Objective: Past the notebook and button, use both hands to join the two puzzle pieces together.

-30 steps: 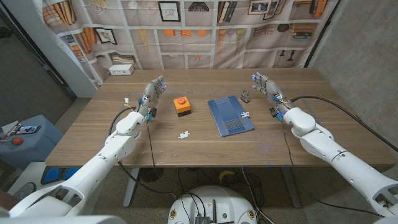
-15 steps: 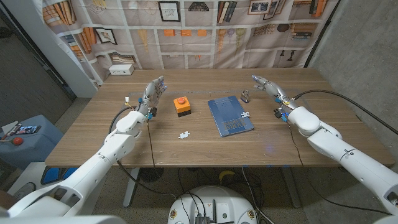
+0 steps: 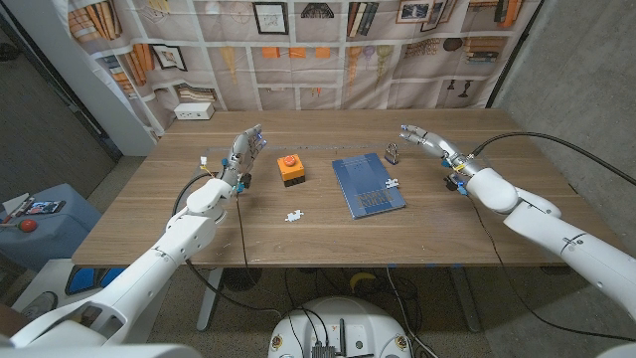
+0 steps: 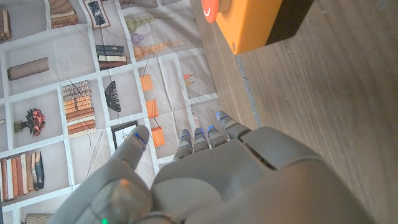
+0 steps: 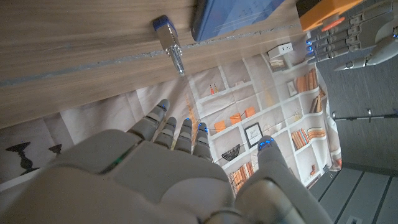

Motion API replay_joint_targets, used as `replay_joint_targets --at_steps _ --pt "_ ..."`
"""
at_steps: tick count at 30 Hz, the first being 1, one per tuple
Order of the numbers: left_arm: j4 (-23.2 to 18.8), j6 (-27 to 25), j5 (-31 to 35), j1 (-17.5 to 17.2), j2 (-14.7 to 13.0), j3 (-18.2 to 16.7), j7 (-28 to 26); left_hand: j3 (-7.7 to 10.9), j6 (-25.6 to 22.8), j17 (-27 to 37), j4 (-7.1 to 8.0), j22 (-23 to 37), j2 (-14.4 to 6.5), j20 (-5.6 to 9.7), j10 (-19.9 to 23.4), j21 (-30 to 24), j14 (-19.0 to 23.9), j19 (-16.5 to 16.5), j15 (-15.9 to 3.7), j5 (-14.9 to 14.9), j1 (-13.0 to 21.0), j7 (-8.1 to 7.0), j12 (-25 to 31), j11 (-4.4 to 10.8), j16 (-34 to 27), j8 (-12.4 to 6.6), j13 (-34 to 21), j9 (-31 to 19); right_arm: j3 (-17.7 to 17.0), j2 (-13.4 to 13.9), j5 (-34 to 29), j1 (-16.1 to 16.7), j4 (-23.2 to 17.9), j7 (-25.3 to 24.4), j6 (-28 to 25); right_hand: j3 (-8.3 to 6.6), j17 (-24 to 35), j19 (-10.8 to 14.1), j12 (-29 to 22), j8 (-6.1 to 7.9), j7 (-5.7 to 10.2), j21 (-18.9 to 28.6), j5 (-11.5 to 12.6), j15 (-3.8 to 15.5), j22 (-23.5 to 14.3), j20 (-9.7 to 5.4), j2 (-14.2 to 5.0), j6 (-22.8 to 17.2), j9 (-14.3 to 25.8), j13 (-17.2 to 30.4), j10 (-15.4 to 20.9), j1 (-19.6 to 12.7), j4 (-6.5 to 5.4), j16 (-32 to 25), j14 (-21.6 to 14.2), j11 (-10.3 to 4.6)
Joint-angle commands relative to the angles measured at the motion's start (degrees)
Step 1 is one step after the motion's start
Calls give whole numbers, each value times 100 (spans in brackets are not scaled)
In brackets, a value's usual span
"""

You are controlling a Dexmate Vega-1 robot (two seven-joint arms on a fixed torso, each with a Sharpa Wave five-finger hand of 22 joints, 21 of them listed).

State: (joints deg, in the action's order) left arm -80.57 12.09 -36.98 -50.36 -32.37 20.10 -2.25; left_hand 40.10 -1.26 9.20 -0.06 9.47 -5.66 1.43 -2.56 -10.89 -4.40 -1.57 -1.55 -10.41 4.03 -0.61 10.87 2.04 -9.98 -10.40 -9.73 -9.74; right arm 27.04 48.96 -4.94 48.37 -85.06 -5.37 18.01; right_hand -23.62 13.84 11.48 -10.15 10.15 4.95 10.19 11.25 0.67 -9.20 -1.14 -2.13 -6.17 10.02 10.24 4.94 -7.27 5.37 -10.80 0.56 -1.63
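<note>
One small white puzzle piece (image 3: 294,215) lies on the table in front of the orange button box (image 3: 290,169). The other white piece (image 3: 392,183) sits at the right edge of the blue notebook (image 3: 368,185). My left hand (image 3: 243,149) is raised left of the button box, fingers apart, holding nothing; its wrist view shows that hand (image 4: 205,180) with the button box (image 4: 261,22) beyond it. My right hand (image 3: 427,139) hovers behind and right of the notebook, fingers spread and empty. The right wrist view shows this hand (image 5: 168,168) and the notebook's corner (image 5: 239,15).
A small metal padlock-like object (image 3: 394,153) stands behind the notebook, close to my right hand's fingers; it also appears in the right wrist view (image 5: 169,37). A white box (image 3: 195,111) sits at the table's far left corner. A printed bookshelf backdrop hangs behind the table.
My right hand has swung toward the table's middle, fingers now pointing to the back left, past behind the padlock-like object. The left hand and both puzzle pieces have not moved.
</note>
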Motion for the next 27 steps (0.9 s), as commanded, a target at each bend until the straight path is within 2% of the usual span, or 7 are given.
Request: replay_joint_targets --at_steps 1,4,6,10,12,19,27 --pt "-148 -164 5 -68 -52 -27 -167 8 -35 32 -35 34 -392 12 42 -43 26 -50 3 9 51 8 31 25 -33 -24 -12 -15 134 493 -907 -57 -354 -17 -349 -4 -16 -139 -5 -9 61 -37 -18 -40 -28 66 25 87 15 35 -76 -65 93 14 115 -3" --pt "-141 -179 6 -54 -46 -26 -178 7 -45 32 -39 34 -394 11 44 -44 32 -58 1 9 52 8 30 27 -33 -26 -12 -15 139 611 -1057 -41 -496 52 -509 1 -33 -224 2 1 88 -44 -30 -49 -30 128 38 118 18 37 -141 -85 130 22 191 -23" --pt "-137 -196 -1 -45 -46 -25 -177 7 -47 33 -41 34 -397 13 46 -44 38 -61 2 9 53 3 29 24 -35 -26 -12 -16 134 692 -1124 -28 -593 115 -599 3 -51 -323 2 7 123 -49 -41 -79 -34 232 50 158 21 39 -192 -108 168 22 251 -51" --pt "-133 -228 -1 -30 -48 -22 -188 8 -53 34 -46 34 -404 12 67 -46 51 -72 9 10 56 7 34 25 -38 -25 -12 -16 147 850 -1224 -55 -753 336 -702 -10 -82 -432 15 39 199 -17 -61 -267 -41 311 85 230 29 47 -396 -211 283 21 423 -26" --pt "-130 -239 -1 -20 -48 -21 -189 9 -55 34 -47 34 -408 8 67 -47 54 -75 4 10 57 8 32 22 -38 -24 -12 -16 154 923 -1277 -78 -841 461 -767 -18 -86 -462 20 47 210 -19 -62 -285 -41 333 88 235 31 48 -438 -239 306 17 444 -23" --pt "-98 -270 -12 15 -43 -18 -180 11 -76 41 -41 35 -415 9 84 -48 66 -92 10 10 49 30 32 2 -41 -27 -13 -17 179 1065 -1345 -178 -1077 891 -982 -127 -104 -612 21 84 324 -3 -77 -513 -44 461 103 369 47 61 -738 -593 478 -1 649 4" --pt "-102 -366 -41 20 -75 -20 -179 21 -79 46 -31 35 -426 3 101 -45 77 -95 22 8 42 37 33 -1 -42 -22 -13 -18 173 1252 -1424 -266 -1367 1347 -1228 -250 -112 -732 25 105 337 9 -53 -674 -42 571 159 535 61 73 -1076 -980 537 -13 837 62"
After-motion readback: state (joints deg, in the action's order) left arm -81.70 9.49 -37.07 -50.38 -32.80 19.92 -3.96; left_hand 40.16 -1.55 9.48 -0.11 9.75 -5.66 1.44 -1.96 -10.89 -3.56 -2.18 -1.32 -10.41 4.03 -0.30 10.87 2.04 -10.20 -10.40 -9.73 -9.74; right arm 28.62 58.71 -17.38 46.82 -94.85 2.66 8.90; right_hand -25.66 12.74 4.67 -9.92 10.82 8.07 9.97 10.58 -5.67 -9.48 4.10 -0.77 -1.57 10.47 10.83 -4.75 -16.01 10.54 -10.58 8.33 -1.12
